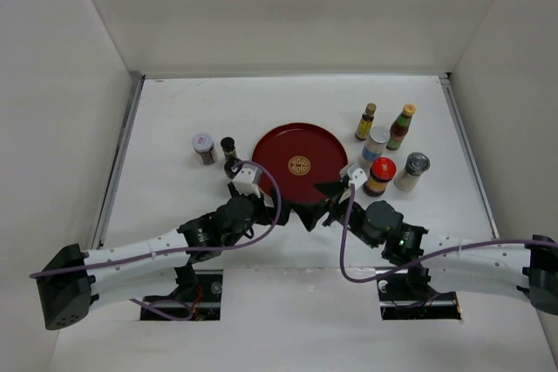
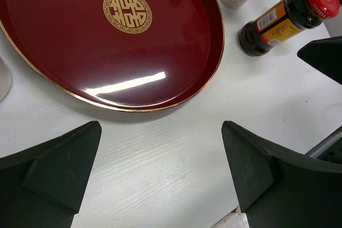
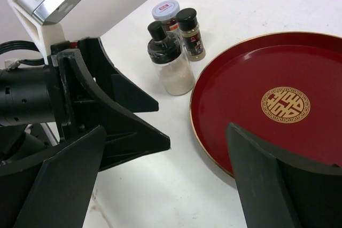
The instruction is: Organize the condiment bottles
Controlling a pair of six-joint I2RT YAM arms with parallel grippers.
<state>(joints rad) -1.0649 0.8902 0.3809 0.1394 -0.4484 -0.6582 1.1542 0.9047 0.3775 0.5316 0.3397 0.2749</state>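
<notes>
The condiment bottles stand in two groups beside the round red tray (image 1: 299, 163). To its left are a lilac-capped jar (image 1: 204, 147) and a black-capped bottle (image 1: 228, 147). In the right wrist view they stand behind a clear black-capped bottle of white powder (image 3: 170, 65). To the right are a brown-capped bottle (image 1: 366, 121), a red-and-yellow-capped bottle (image 1: 402, 125), a white jar (image 1: 377, 142), a red-capped jar (image 1: 380, 175) and a grey-capped jar (image 1: 411, 172). My left gripper (image 1: 292, 211) and right gripper (image 1: 324, 202) are both open and empty, well above the table at the tray's near rim.
White walls enclose the table on three sides. The two grippers are close together and point toward each other. The left gripper body (image 3: 107, 110) fills the left of the right wrist view. The tray (image 2: 107, 36) holds nothing.
</notes>
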